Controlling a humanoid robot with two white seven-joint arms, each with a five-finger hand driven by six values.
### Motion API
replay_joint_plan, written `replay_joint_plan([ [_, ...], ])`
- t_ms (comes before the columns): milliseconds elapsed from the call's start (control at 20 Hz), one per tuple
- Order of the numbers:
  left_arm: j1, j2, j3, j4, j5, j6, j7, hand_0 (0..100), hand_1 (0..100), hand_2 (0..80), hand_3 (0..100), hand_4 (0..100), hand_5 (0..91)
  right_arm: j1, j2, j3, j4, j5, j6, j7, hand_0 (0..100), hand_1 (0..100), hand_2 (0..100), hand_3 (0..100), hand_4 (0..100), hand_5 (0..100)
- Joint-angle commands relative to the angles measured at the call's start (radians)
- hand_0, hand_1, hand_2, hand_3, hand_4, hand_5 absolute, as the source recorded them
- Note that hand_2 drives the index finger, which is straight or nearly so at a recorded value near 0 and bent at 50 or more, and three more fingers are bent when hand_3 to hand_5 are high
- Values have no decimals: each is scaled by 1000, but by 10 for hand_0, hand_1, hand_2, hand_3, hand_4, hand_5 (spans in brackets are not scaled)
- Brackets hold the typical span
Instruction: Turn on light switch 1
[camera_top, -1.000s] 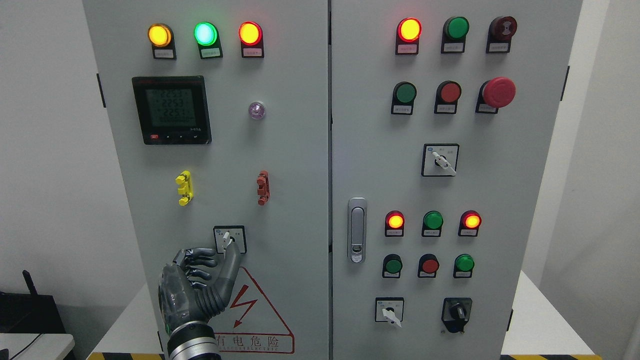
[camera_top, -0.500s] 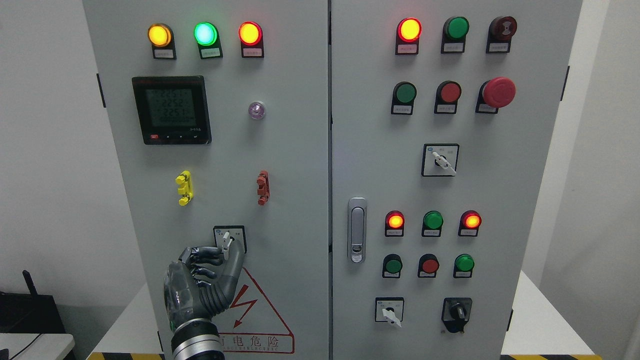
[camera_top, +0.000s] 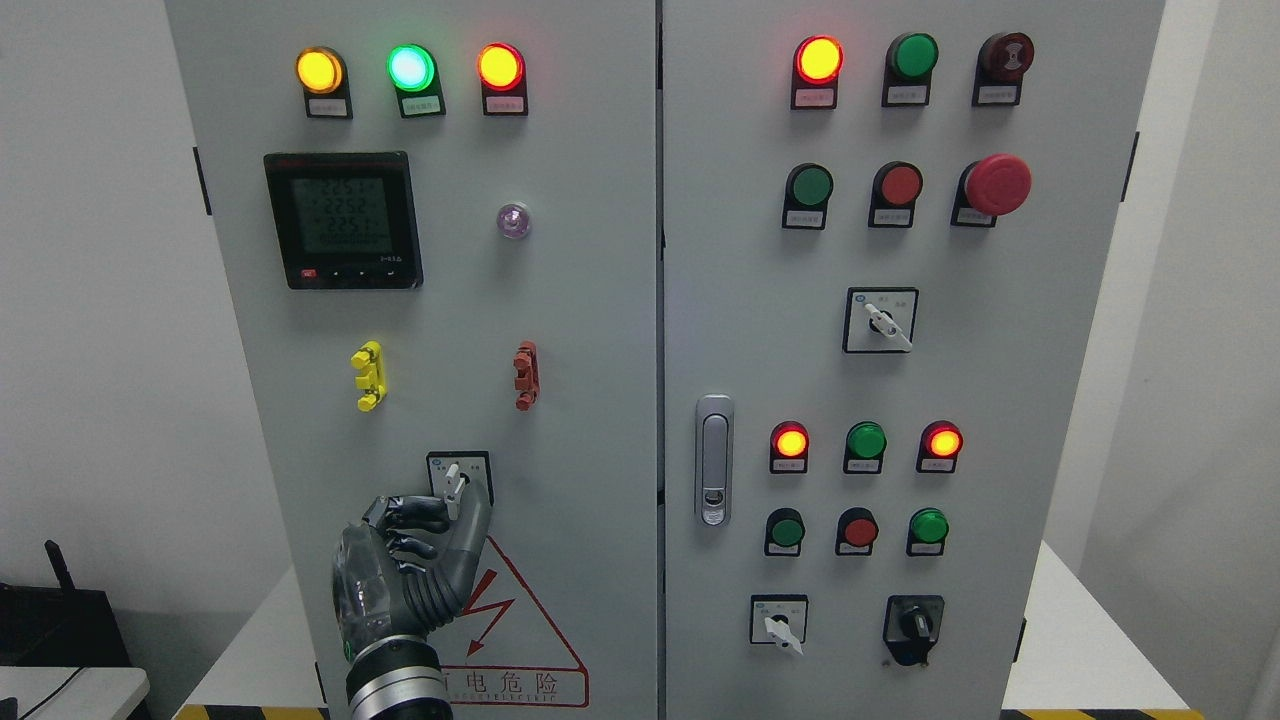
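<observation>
Light switch 1 (camera_top: 458, 479) sits low on the left door of the grey cabinet (camera_top: 580, 330); white lever near vertical, tip up, tilted slightly left. Left hand (camera_top: 410, 565) pinches its lower end between thumb and fingers. White wall (camera_top: 90, 300) behind.

The digital meter (camera_top: 343, 220), the landmark here, shows three rows of digits reading about 225, 2252 and 225; the first and third rows are partly unclear, and a fourth row below them is too faint to read. Well below the meter, at the cabinet's foot, a red triangular warning sign (camera_top: 515, 630) carries a lightning bolt and the characters 有电危险. The small label plates under the lamps and buttons are too small to read.
</observation>
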Motion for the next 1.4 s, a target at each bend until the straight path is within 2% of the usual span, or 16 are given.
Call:
replay_joint_plan([
  [0, -5, 0, -3, 4, 1, 1, -1, 123, 488, 538, 691, 777, 701, 0, 0, 20, 0, -26, 1, 1, 120, 389, 0, 0, 0, 0],
  [400, -16, 0, -3, 4, 1, 33, -13, 147, 458, 547, 698, 782, 712, 0, 0, 18, 0, -26, 1, 1, 120, 389, 0, 0, 0, 0],
  [1350, -19, 0, -3, 8, -2, 43, -14, 205, 412, 572, 711, 791, 743, 0, 0, 20, 0, -26, 1, 1, 120, 389, 0, 0, 0, 0],
])
